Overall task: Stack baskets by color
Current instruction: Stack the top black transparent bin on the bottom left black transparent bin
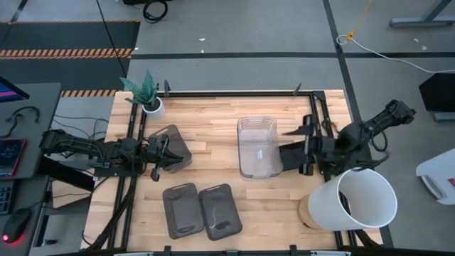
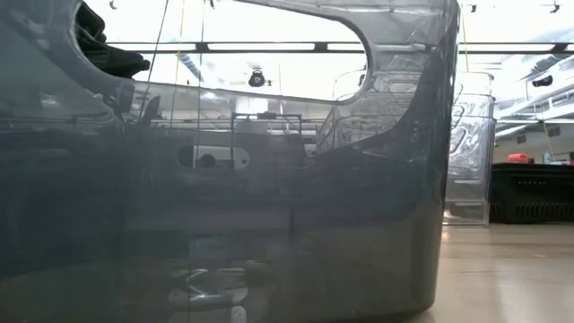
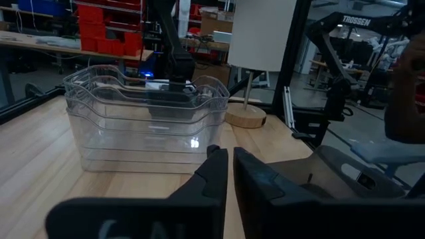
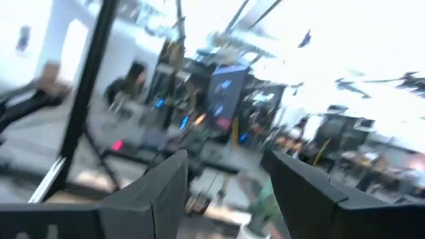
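Overhead, white bucket [image 1: 359, 200] lies at the desk's [image 1: 213, 124] right corner; clear baskets [image 1: 257, 146] sit centre, two grey baskets [image 1: 201, 210] in front. Left gripper [image 1: 168, 156] hangs shut and empty by another grey basket [image 1: 173, 144], seen close at its wrist. Right gripper [image 4: 222, 192] jaws spread wide, empty.

Three dark grey baskets [image 1: 173, 146], one clear-basket stack [image 1: 257, 146], perhaps three nested, beside the white bucket [image 1: 361, 200].

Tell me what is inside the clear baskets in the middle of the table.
The clear baskets are nested in one another, as the left wrist view shows. Only wood shows through the bottom; nothing else appears inside.
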Controlling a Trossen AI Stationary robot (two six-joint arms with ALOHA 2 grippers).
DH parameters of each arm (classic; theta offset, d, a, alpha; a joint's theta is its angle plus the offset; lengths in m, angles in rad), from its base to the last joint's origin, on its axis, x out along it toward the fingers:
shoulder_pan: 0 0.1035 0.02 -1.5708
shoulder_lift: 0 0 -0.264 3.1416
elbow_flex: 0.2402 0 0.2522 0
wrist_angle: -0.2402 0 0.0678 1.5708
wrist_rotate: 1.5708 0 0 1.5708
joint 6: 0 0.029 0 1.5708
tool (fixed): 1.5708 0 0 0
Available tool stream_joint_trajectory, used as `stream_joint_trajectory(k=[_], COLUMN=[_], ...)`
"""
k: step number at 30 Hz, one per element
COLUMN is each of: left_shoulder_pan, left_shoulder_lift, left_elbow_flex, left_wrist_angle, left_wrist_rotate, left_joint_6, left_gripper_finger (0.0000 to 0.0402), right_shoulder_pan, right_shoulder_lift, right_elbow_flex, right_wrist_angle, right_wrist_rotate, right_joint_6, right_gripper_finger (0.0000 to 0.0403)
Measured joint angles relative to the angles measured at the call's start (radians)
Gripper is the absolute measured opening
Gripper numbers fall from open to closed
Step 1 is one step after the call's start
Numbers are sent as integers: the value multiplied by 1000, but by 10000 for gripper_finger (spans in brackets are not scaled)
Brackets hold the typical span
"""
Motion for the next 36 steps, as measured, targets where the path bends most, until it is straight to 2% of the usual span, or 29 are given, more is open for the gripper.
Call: stream_joint_trajectory(k=[5, 10, 16, 22, 24, 29, 33, 36], left_shoulder_pan=[0, 0, 2, 2, 0, -5, -5, -5], left_shoulder_lift=[0, 0, 0, 0, 0, 0, 0, 0], left_elbow_flex=[0, 0, 0, 0, 0, 0, 0, 0], left_wrist_angle=[0, 0, 9, 109, 125, 124, 122, 117], left_wrist_rotate=[0, 0, -51, -101, -98, -97, -97, -98], left_joint_6=[0, 6, 482, 527, 460, 78, -128, -218], left_gripper_finger=[33, 26, 30, 36, 34, 28, 30, 34], right_shoulder_pan=[12, 13, 13, 13, 13, 13, 12, 12], right_shoulder_lift=[-48, -96, -125, -213, -257, -363, -409, -429], right_elbow_flex=[8, 8, 8, 8, 8, -25, -122, -243], right_wrist_angle=[21, -71, -235, -425, -461, -472, -442, -355], right_wrist_rotate=[56, 84, 84, 116, 105, 3, -8, -19], right_joint_6=[-43, -43, 3, 22, 46, 116, 208, 289], right_gripper_finger=[217, 217, 217, 217, 215, 209, 206, 205])
